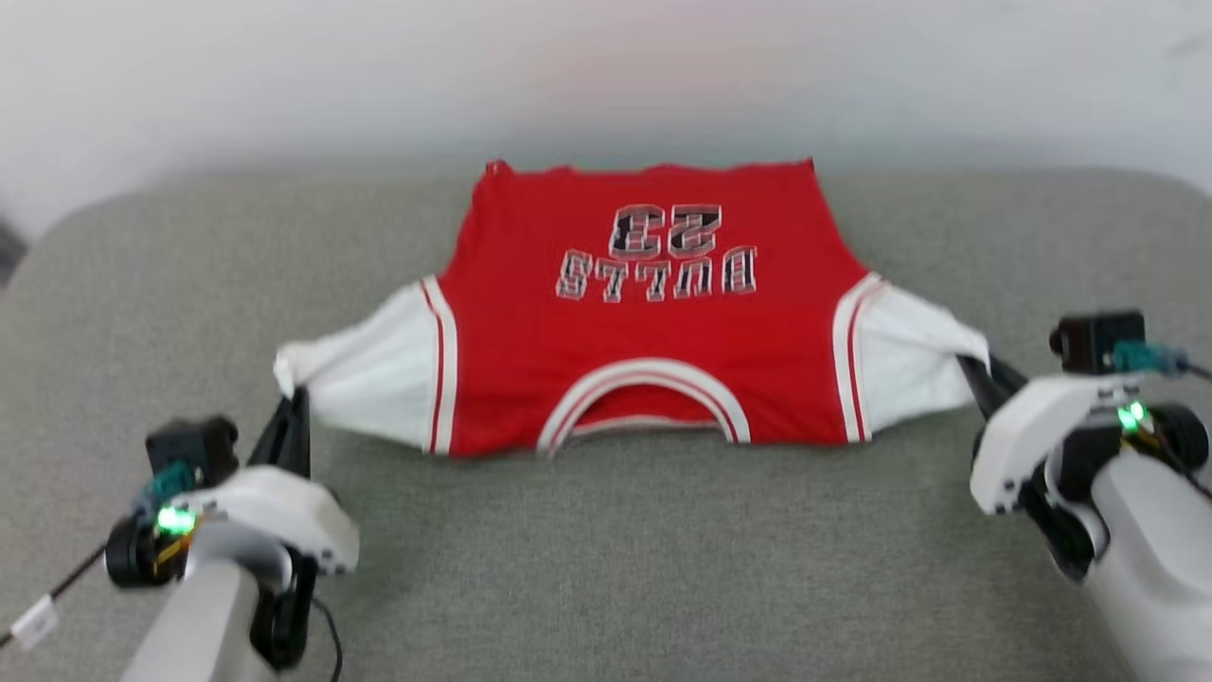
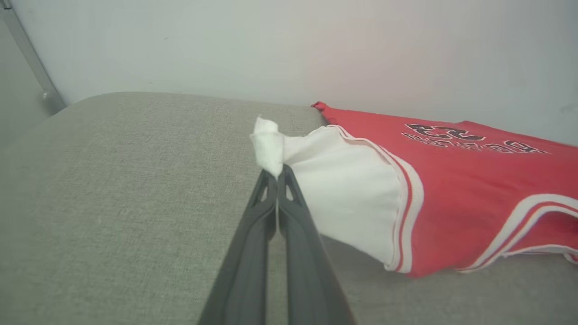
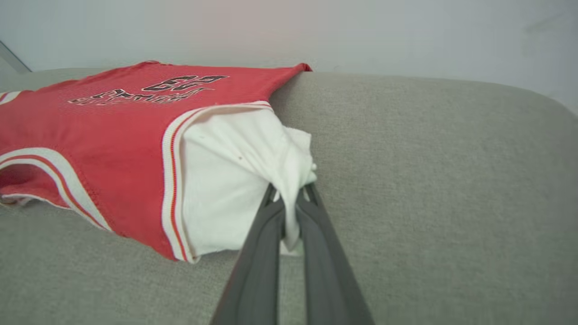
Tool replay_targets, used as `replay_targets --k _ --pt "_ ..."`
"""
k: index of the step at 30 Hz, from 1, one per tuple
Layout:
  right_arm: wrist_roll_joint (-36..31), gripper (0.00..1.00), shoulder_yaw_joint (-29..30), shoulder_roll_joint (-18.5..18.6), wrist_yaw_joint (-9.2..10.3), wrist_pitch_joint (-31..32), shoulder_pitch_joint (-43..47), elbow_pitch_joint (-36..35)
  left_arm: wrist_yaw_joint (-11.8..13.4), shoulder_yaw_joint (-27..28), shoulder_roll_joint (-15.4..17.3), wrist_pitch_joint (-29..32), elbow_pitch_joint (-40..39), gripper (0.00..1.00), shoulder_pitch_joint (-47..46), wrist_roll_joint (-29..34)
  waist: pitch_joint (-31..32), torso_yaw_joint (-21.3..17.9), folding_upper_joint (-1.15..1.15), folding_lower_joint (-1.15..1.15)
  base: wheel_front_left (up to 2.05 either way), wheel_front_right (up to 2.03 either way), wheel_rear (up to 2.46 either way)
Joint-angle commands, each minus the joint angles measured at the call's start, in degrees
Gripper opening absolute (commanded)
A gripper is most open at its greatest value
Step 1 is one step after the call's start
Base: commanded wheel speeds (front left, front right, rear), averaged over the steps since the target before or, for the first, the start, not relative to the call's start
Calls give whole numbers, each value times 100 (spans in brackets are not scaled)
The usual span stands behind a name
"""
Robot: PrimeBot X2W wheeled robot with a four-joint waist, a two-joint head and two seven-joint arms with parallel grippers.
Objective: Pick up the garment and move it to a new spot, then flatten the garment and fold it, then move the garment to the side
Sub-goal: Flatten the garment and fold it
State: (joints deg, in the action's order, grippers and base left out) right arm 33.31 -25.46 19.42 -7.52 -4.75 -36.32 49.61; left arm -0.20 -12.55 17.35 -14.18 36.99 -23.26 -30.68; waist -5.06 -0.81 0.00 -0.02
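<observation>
The garment (image 1: pixel 644 350), a red jersey with white sleeves and an upside-down "BULLS 23" print, is stretched wide over the grey surface with its collar toward me. My left gripper (image 1: pixel 295 398) is shut on the tip of the left white sleeve (image 2: pixel 271 149). My right gripper (image 1: pixel 975 369) is shut on the bunched end of the right white sleeve (image 3: pixel 289 167). In both wrist views the sleeves and near edge of the garment (image 2: pixel 451 198) (image 3: pixel 113 135) hang lifted off the surface, while the far hem rests on it.
The grey fabric surface (image 1: pixel 625 568) runs wide in front of and beside the jersey, with rounded far corners. A pale wall (image 1: pixel 606 66) stands right behind the far hem.
</observation>
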Motion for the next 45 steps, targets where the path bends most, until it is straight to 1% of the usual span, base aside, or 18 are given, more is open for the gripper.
replay_targets --k 1,5,10,14,17,22,23,24,25,28,31,34,37,38,40,43,45 --pt "18 0 40 71 5 42 246 -96 70 15 73 53 -140 0 242 -1 359 -69 0 2 0 0 0" --pt "-85 0 219 215 6 191 995 -577 360 32 164 319 -926 0 1175 -50 635 -102 0 2 0 0 0" --pt "-253 0 664 240 6 441 1980 -1277 773 131 164 733 -2073 0 2340 -254 748 -106 0 2 0 0 0" --pt "-481 0 1105 141 5 777 2829 -1940 1108 134 208 996 -2901 0 3136 -285 791 -87 0 2 0 0 0" --pt "-695 0 1467 100 5 1057 3430 -2443 1319 115 298 1151 -3378 0 3590 -198 804 -62 0 2 0 0 0" --pt "-1199 0 2045 -196 5 1702 4316 -3338 1555 0 314 1393 -3950 0 3986 -114 786 -47 0 2 0 0 0" --pt "-1249 4 2143 -287 5 1844 4430 -3472 1584 -37 312 1427 -4017 0 4015 -77 775 -45 0 2 0 0 0" --pt "-1333 45 2214 -359 5 1988 4534 -3614 1590 -73 296 1432 -4082 0 4021 -56 764 -44 0 2 0 0 0" --pt "-1398 100 2283 -415 5 2082 4591 -3748 1601 -107 268 1448 -4126 0 4013 -62 753 -44 0 2 0 0 0" --pt "-1475 100 2370 -545 4 2239 4594 -4084 1606 -164 223 1406 -4237 0 3900 -25 721 -43 0 2 0 0 0" --pt "-1557 100 2564 -629 4 2145 4294 -4376 1542 -209 208 1343 -4268 0 3782 -17 674 -43 0 2 0 0 0" --pt "-1590 100 2846 -750 4 1987 3876 -4446 1486 -232 228 1288 -4280 0 3658 20 594 -28 0 2 0 0 0" --pt "-1572 100 3070 -804 3 1889 3218 -4246 1456 -290 237 1263 -4383 0 3495 102 419 36 0 2 0 0 0" --pt "-1572 100 3070 -804 3 1889 3218 -4246 1456 -290 237 1263 -4383 0 3495 102 419 36 0 2 0 0 0" --pt "-1541 100 3156 -805 4 1858 2674 -4007 1451 -327 234 1268 -4472 0 3329 157 226 115 0 2 0 0 0" --pt "-1554 100 3114 -751 4 1918 1816 -3462 1413 -391 200 1238 -4577 0 3099 228 -52 241 0 2 0 0 0" --pt "-1532 100 3041 -742 4 2092 1254 -3048 1381 -451 157 1205 -4631 0 2913 266 -256 342 0 2 0 0 0"
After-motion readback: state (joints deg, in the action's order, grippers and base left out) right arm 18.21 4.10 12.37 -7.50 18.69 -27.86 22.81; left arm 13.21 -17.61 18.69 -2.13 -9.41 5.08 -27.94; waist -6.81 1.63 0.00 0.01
